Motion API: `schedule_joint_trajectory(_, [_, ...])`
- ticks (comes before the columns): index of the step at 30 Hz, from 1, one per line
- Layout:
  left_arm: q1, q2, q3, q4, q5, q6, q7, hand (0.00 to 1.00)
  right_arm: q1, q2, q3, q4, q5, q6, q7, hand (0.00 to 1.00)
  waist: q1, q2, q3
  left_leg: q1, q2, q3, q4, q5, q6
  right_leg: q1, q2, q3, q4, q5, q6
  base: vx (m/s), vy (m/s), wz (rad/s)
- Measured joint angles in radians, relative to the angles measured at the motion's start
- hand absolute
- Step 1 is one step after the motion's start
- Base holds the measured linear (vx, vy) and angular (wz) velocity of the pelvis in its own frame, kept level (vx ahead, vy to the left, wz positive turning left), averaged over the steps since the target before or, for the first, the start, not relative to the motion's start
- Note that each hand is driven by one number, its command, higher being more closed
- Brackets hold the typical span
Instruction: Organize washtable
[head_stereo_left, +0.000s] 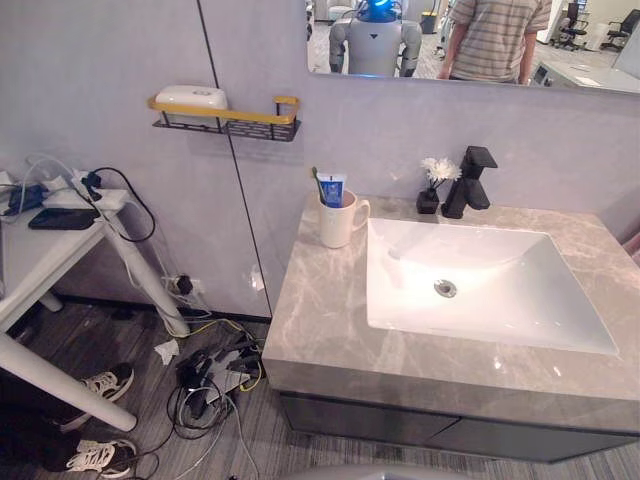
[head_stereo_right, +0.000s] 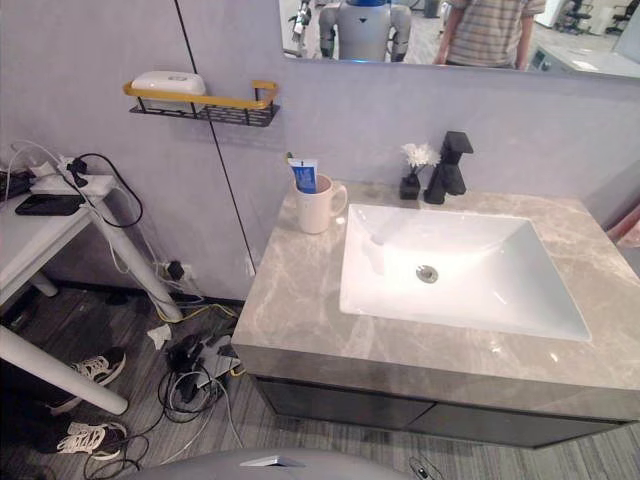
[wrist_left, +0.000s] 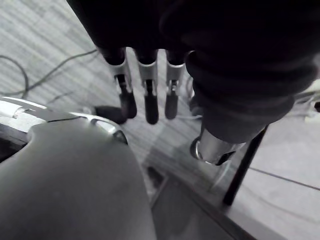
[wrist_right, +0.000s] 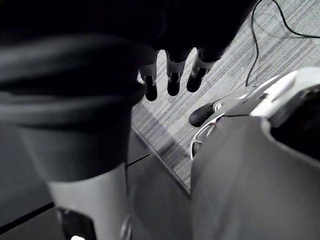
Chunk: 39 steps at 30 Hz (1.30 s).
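Left hand (wrist_left: 149, 87) and right hand (wrist_right: 172, 75) hang low over the floor (wrist_left: 45, 45), fingers straight and empty, so tidying looks finished; next comes a move back from the washtable, hands down, leaving the white mug (head_stereo_left: 337, 225) holding a toothpaste tube (head_stereo_left: 333, 189) at the counter's (head_stereo_left: 320, 330) far left, beside the basin (head_stereo_left: 500, 290)

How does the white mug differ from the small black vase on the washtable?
The mug is white and clearly larger, while the vase is black and small. The mug holds a blue tube and a toothbrush; the vase holds a white flower. The mug stands left of the sink; the vase stands behind it, beside the black faucet. Both stand upright on the countertop, near the wall.
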Motion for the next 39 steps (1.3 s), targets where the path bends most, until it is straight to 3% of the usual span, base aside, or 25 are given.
schedule_joint_trajectory(4, [-0.024, 0.024, -0.073, 0.026, 0.034, 0.001, 0.002, 0.00, -0.009, -0.004, 0.001, 0.010, 0.001, 0.000, 0.000, 0.00, -0.001, 0.002, 0.001, -0.001, -0.001, -0.015, 0.010, 0.001, 0.001, 0.008, 0.001, -0.010, 0.000, 0.003, 0.005, 0.01, -0.008, 0.20])
schedule_joint_trajectory(6, [-0.034, 0.032, -0.135, 0.033, 0.033, -0.011, 0.021, 0.00, -0.031, -0.019, 0.056, 0.009, 0.001, -0.008, -0.001, 0.00, 0.001, 0.006, 0.032, -0.018, -0.001, -0.091, 0.011, 0.015, 0.005, 0.035, 0.002, -0.073, 0.000, -0.005, -0.002, -0.05, -0.034, 0.69])
schedule_joint_trajectory(11, [-0.024, 0.024, -0.147, 0.029, 0.033, -0.011, 0.022, 0.00, -0.047, -0.037, 0.080, 0.007, 0.002, -0.011, -0.002, 0.00, 0.005, 0.030, 0.056, -0.064, 0.004, -0.135, 0.034, 0.023, 0.008, 0.029, 0.004, -0.106, 0.007, -0.016, 0.003, -0.06, -0.029, 0.25])
schedule_joint_trajectory(12, [-0.025, 0.017, -0.144, 0.005, 0.033, -0.019, 0.028, 0.00, -0.064, -0.049, 0.089, 0.010, 0.004, -0.012, -0.002, 0.00, -0.007, 0.044, 0.063, -0.164, 0.034, -0.194, 0.121, 0.018, 0.002, -0.033, 0.036, -0.075, 0.034, -0.029, -0.054, -0.12, -0.148, 0.93])
schedule_joint_trajectory(13, [-0.051, 0.035, -0.122, -0.019, 0.032, -0.028, 0.031, 0.00, -0.088, -0.048, 0.114, 0.015, 0.003, -0.022, -0.003, 0.00, -0.011, 0.019, 0.111, -0.253, 0.038, -0.209, 0.320, -0.066, 0.021, -0.052, 0.031, -0.092, 0.041, -0.015, -0.045, 0.06, -0.070, 0.75])
schedule_joint_trajectory(14, [-0.067, 0.025, -0.104, -0.021, 0.031, -0.021, 0.037, 0.00, -0.108, -0.060, 0.112, 0.013, 0.003, -0.027, -0.003, 0.00, 0.004, 0.036, 0.158, -0.310, 0.066, -0.216, 0.550, -0.158, 0.064, -0.058, 0.027, -0.104, 0.082, -0.018, -0.057, 0.39, 0.111, 0.19])
schedule_joint_trajectory(15, [-0.056, -0.006, -0.071, -0.026, 0.014, -0.022, 0.039, 0.00, -0.115, -0.069, 0.102, 0.003, 0.004, -0.033, -0.009, 0.00, 0.020, 0.046, 0.189, -0.357, 0.086, -0.215, 0.868, -0.199, 0.067, -0.061, 0.022, -0.095, 0.130, -0.026, -0.068, 0.59, 0.226, -0.21])
schedule_joint_trajectory(17, [-0.015, -0.019, -0.050, -0.024, 0.014, -0.018, 0.039, 0.00, -0.108, -0.058, 0.099, -0.012, 0.012, -0.032, -0.005, 0.00, 0.010, 0.066, 0.186, -0.276, 0.115, -0.216, 0.968, -0.194, 0.059, -0.037, 0.018, -0.079, 0.134, -0.023, -0.063, 0.57, 0.174, -0.18])
schedule_joint_trajectory(19, [-0.014, -0.030, -0.050, -0.020, 0.014, -0.016, 0.040, 0.00, -0.107, -0.059, 0.084, -0.034, 0.012, -0.032, -0.002, 0.00, 0.007, 0.082, 0.192, -0.177, 0.162, -0.243, 0.865, -0.182, 0.030, -0.045, 0.013, -0.068, 0.164, -0.016, -0.052, 0.38, 0.140, -0.05])
schedule_joint_trajectory(20, [-0.016, -0.032, -0.044, -0.023, 0.013, -0.016, 0.039, 0.00, -0.110, -0.057, 0.075, -0.034, 0.012, -0.030, -0.002, 0.00, 0.010, 0.078, 0.192, -0.130, 0.134, -0.229, 0.786, -0.221, 0.001, -0.057, 0.000, -0.064, 0.181, -0.007, -0.046, 0.26, 0.268, 0.06])
schedule_joint_trajectory(22, [-0.017, -0.015, -0.035, -0.038, 0.013, -0.017, 0.044, 0.00, -0.103, -0.038, 0.081, -0.030, 0.012, -0.029, -0.001, 0.00, 0.007, 0.038, 0.175, -0.086, 0.073, -0.231, 0.665, -0.256, 0.002, -0.075, -0.024, -0.060, 0.171, 0.004, -0.040, 0.07, 0.207, 0.05])
schedule_joint_trajectory(23, [-0.016, -0.008, -0.035, -0.044, 0.013, -0.017, 0.051, 0.00, -0.102, -0.029, 0.091, -0.030, 0.012, -0.029, -0.001, 0.00, 0.004, 0.022, 0.165, -0.059, 0.056, -0.240, 0.582, -0.296, -0.029, -0.098, -0.034, -0.056, 0.168, 0.018, -0.025, -0.03, 0.107, 0.00])
schedule_joint_trajectory(24, [-0.030, -0.010, -0.048, -0.047, 0.013, -0.018, 0.055, 0.00, -0.104, -0.027, 0.091, -0.031, 0.013, -0.030, -0.001, 0.00, -0.007, 0.027, 0.162, -0.038, 0.053, -0.236, 0.499, -0.342, -0.042, -0.120, -0.034, -0.063, 0.168, 0.037, -0.006, -0.05, 0.114, 0.01])
schedule_joint_trajectory(25, [-0.035, -0.005, -0.065, -0.047, 0.015, -0.019, 0.058, 0.00, -0.104, -0.027, 0.091, -0.032, 0.014, -0.030, -0.001, 0.00, -0.011, 0.028, 0.160, -0.028, 0.046, -0.234, 0.456, -0.356, -0.036, -0.135, -0.036, -0.067, 0.166, 0.042, -0.013, -0.09, 0.103, -0.03])
schedule_joint_trajectory(26, [-0.041, 0.020, -0.091, -0.046, 0.014, -0.019, 0.060, 0.00, -0.098, -0.019, 0.096, -0.031, 0.014, -0.030, -0.002, 0.00, -0.013, 0.001, 0.150, -0.021, 0.006, -0.234, 0.387, -0.336, -0.023, -0.164, -0.062, -0.062, 0.155, 0.071, -0.009, -0.09, 0.052, -0.08])
schedule_joint_trajectory(27, [-0.042, 0.027, -0.107, -0.046, 0.014, -0.019, 0.062, 0.00, -0.088, -0.018, 0.100, -0.031, 0.015, -0.028, -0.002, 0.00, -0.013, -0.006, 0.146, -0.023, -0.011, -0.234, 0.366, -0.322, -0.018, -0.171, -0.075, -0.056, 0.150, 0.080, -0.002, -0.09, 0.050, -0.04])
schedule_joint_trajectory(31, [-0.066, 0.032, -0.176, -0.043, 0.015, -0.038, 0.069, 0.00, -0.030, -0.020, 0.108, -0.032, 0.033, -0.027, -0.004, 0.00, -0.014, -0.014, 0.120, -0.008, -0.103, -0.232, 0.212, -0.259, 0.004, -0.225, -0.148, -0.037, 0.140, 0.092, 0.014, -0.03, 0.042, 0.08])
schedule_joint_trajectory(33, [-0.072, 0.032, -0.183, -0.029, 0.015, -0.040, 0.069, 0.00, -0.021, -0.018, 0.107, -0.031, 0.035, -0.022, -0.005, 0.00, -0.013, -0.012, 0.118, 0.021, -0.117, -0.203, 0.153, -0.225, 0.008, -0.228, -0.153, -0.032, 0.131, 0.096, 0.008, 0.03, -0.006, -0.10])
schedule_joint_trajectory(36, [-0.063, 0.043, -0.177, -0.014, 0.016, -0.039, 0.068, 0.00, -0.015, -0.013, 0.107, -0.029, 0.031, -0.020, -0.001, 0.00, -0.010, -0.025, 0.119, 0.070, -0.114, -0.157, 0.128, -0.210, 0.004, -0.221, -0.141, -0.043, 0.146, 0.112, -0.070, 0.06, -0.044, -0.39])
schedule_joint_trajectory(37, [-0.063, 0.059, -0.177, 0.006, 0.017, -0.036, 0.065, 0.00, -0.014, -0.002, 0.115, -0.026, 0.030, -0.021, -0.001, 0.00, -0.016, -0.045, 0.118, 0.066, -0.110, -0.153, 0.161, -0.219, 0.020, -0.231, -0.133, -0.043, 0.187, 0.067, -0.197, 0.00, -0.030, -0.36])
schedule_joint_trajectory(38, [-0.063, 0.062, -0.177, 0.010, 0.018, -0.036, 0.064, 0.00, -0.014, 0.000, 0.117, -0.027, 0.030, -0.021, -0.001, 0.00, -0.016, -0.049, 0.119, 0.066, -0.110, -0.150, 0.169, -0.228, 0.032, -0.232, -0.127, -0.048, 0.200, 0.024, -0.250, -0.04, 0.013, -0.42])
schedule_joint_trajectory(39, [-0.064, 0.062, -0.177, 0.011, 0.021, -0.035, 0.062, 0.00, -0.016, -0.002, 0.118, -0.025, 0.030, -0.020, 0.000, 0.00, -0.015, -0.048, 0.115, 0.071, -0.109, -0.149, 0.163, -0.243, 0.056, -0.236, -0.105, -0.052, 0.216, -0.068, -0.320, 0.04, 0.040, -0.49])
